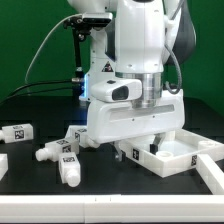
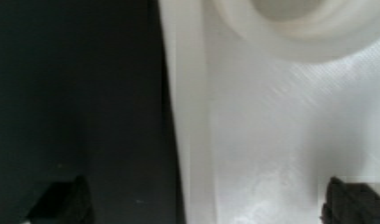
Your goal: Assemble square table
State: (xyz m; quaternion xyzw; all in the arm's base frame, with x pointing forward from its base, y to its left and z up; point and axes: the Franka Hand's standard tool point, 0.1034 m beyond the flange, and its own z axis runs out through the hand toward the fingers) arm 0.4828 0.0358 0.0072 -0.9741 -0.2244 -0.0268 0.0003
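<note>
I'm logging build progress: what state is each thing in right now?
Tool: open, holding nothing, low over the tabletop's edge.
Tabletop: lying flat; the socket in the wrist view is empty.
Leg at the exterior view's left: loose, on its side.
Middle leg: loose, lying down.
Nearest leg: loose, lying down.

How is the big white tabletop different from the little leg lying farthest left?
The tabletop is a wide, flat square panel; the leg is a small short peg. The tabletop sits right under the open gripper; the leg lies far off at the exterior view's left. Both are white.
</note>
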